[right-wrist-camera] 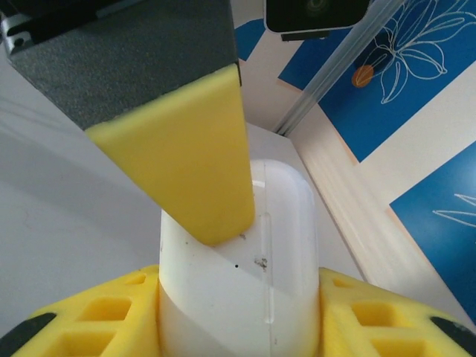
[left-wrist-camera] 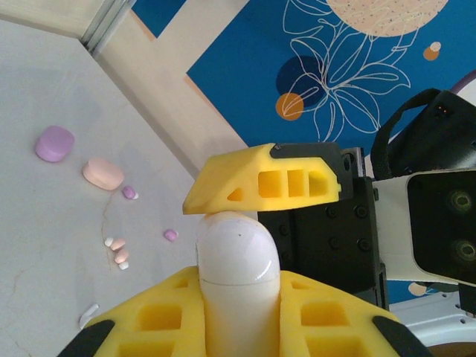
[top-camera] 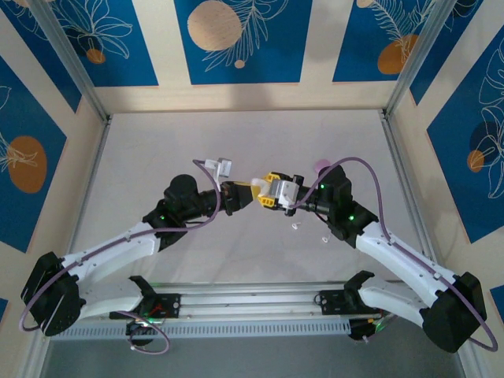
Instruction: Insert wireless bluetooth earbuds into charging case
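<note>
**At dead centre: a double clamp**

From above, I see the left gripper (top-camera: pixel 247 192) and right gripper (top-camera: pixel 268 191) nose to nose, both clenched on the white charging case (top-camera: pixel 257 187) over the table (top-camera: pixel 236 142). Two tiny white earbuds (top-camera: pixel 295 226) lie loose beside the right forearm.

Left wrist camera: the case lid is shut, with a yellow right finger across its top. Behind sit a purple case (left-wrist-camera: pixel 54 143), a peach case (left-wrist-camera: pixel 103 173) and pink earbuds (left-wrist-camera: pixel 117 253).

Right wrist camera: the case is close up, and a left finger blocks half of it.
</note>
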